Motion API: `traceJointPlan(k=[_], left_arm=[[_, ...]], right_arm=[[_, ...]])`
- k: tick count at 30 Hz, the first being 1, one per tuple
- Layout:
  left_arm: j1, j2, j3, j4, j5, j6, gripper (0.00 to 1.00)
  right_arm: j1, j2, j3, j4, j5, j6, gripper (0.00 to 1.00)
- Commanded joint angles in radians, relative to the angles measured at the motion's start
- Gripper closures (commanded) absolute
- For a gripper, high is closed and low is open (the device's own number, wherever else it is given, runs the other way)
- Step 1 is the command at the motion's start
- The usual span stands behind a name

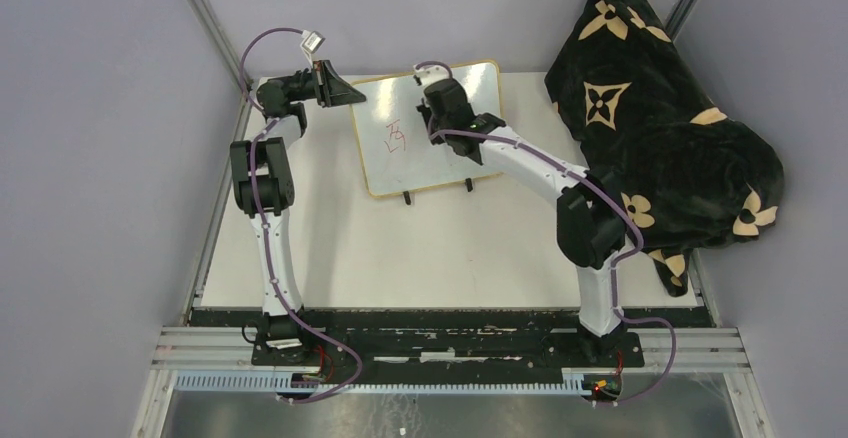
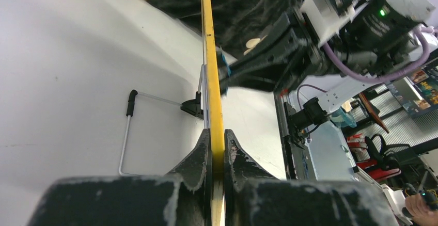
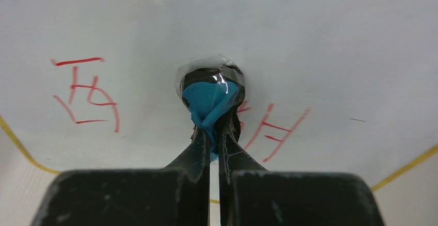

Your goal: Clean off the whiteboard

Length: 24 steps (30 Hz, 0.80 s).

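The whiteboard (image 1: 440, 163) with a yellow frame stands tilted at the back of the table, with red characters (image 1: 397, 136) on its left half. My left gripper (image 1: 345, 91) is shut on the board's left frame edge (image 2: 209, 55), its fingers either side of the yellow strip at the left gripper's tips (image 2: 217, 139). My right gripper (image 1: 432, 108) is shut on a blue eraser pad (image 3: 209, 96) and presses it against the board face (image 3: 310, 40). Red strokes (image 3: 85, 94) lie left of the pad, and more red strokes (image 3: 274, 128) lie right of it.
A black blanket with tan flower marks (image 1: 660, 118) is heaped at the right back corner, close to the right arm's elbow. The board's wire stand (image 2: 126, 133) rests on the white table behind it. Grey walls enclose the table on the left and at the back.
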Motion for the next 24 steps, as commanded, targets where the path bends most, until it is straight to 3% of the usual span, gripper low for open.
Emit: traceJointPlan(k=[1,10,24], left_arm=[[-0.005,-0.070,-0.001,0.206,0.116,-0.004,0.97],[-0.006,-0.074,-0.004,0.205,0.116,-0.001,0.97],[-0.006,-0.075,-0.019,0.205,0.116,0.003,0.97]], right_arm=[[-0.124,-0.072,-0.041,0.038,0.093,-0.014,0.99],[-0.169,-0.083,-0.076,0.044,0.000,0.023,0.99],[0.056,-0.032,-0.075,0.095,0.005,-0.004,0.99]])
